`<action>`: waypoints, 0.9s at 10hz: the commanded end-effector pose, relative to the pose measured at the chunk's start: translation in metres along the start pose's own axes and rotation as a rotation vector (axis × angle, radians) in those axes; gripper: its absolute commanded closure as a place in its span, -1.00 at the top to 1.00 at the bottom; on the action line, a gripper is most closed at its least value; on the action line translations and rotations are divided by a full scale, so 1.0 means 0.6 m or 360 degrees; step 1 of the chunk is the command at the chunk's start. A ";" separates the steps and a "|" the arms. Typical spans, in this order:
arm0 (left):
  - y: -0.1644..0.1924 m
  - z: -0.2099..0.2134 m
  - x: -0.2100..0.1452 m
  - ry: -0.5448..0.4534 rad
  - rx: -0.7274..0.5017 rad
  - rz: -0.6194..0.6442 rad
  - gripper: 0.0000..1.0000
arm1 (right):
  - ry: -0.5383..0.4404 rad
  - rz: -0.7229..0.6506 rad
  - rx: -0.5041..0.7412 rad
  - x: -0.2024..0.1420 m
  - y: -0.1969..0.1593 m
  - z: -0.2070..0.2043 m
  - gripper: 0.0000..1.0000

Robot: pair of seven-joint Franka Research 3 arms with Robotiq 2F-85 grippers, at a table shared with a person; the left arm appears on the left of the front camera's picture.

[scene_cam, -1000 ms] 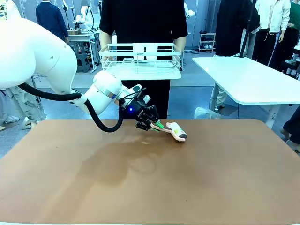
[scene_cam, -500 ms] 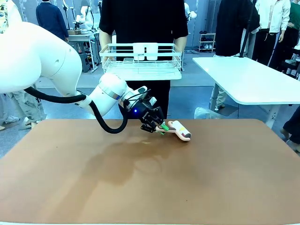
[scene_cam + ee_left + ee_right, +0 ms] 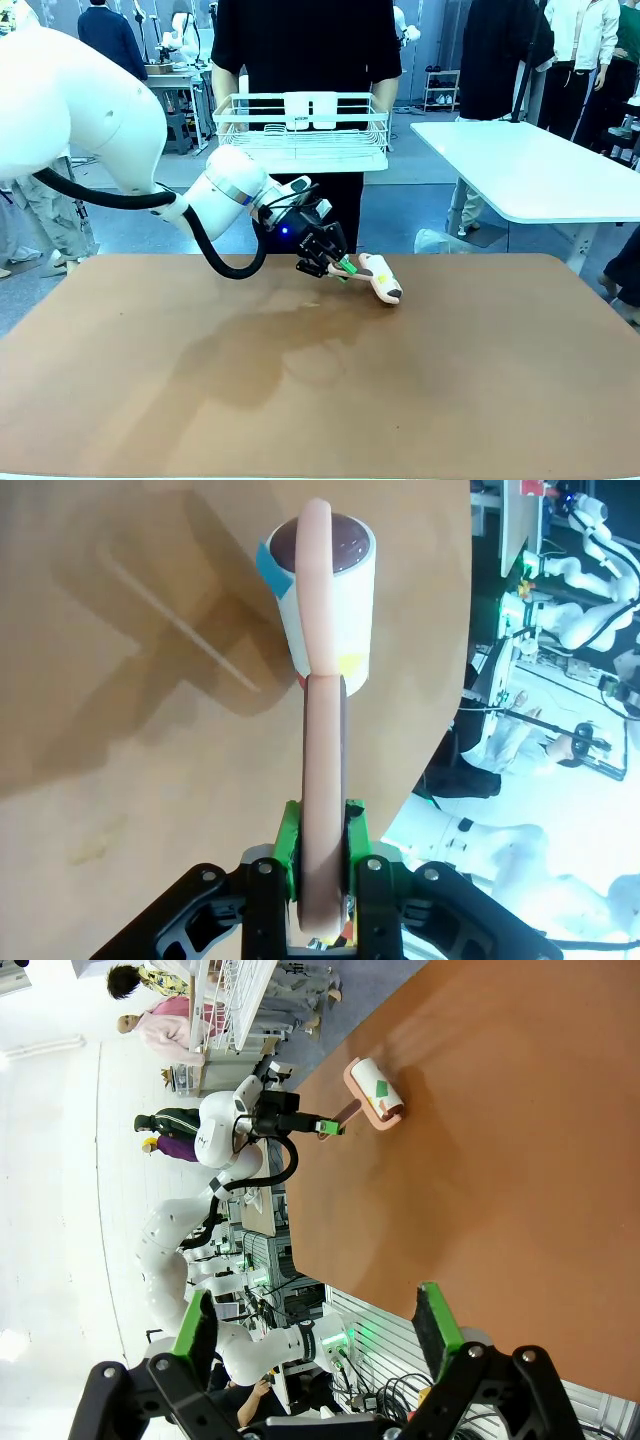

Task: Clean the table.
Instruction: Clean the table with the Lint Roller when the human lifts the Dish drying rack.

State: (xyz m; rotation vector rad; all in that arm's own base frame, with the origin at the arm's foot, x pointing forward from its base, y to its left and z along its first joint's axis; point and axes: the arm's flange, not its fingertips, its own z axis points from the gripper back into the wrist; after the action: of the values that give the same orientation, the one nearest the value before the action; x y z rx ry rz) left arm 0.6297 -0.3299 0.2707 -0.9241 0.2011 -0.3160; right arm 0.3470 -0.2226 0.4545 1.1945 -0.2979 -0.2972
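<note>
A: One roller, one grip. We are pinching the pink handle of the lint roller [image 3: 380, 279] in the left tool [image 3: 340, 266], green pads pressing on its two flat sides, probably to keep it from twisting.

B: We are also holding it low, slanting down just right of centre in the front view. That way the sticky drum seems to be hovering just above the surface [image 3: 420, 400], which is spreading across the whole lower half.

A: The right tool [image 3: 312, 1322] is hanging spread and empty at the bottom of its own view, well apart from the roller.

B: At upper centre the person [image 3: 300, 40] is holding a white wire basket [image 3: 300, 130] beyond the far edge. We are guessing it is meant for receiving things.
</note>
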 end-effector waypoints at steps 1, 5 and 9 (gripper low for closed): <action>-0.016 0.040 -0.066 -0.0007 -0.0039 -0.0032 -0.57 | -0.0003 0.0007 0.0014 -0.002 0.005 0.002 1.00; -0.049 0.145 -0.157 -0.0081 0.0051 -0.0130 -0.57 | -0.0003 0.0007 0.0014 -0.002 0.005 0.002 1.00; -0.071 0.241 -0.268 -0.0161 0.0253 -0.0195 -0.57 | -0.0003 0.0007 0.0014 -0.002 0.005 0.002 1.00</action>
State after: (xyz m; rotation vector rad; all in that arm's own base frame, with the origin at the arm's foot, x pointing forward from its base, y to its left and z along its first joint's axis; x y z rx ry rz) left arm 0.5400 -0.2013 0.3903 -0.8198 0.0562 -0.3663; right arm 0.3469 -0.2228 0.4546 1.1941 -0.2983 -0.2976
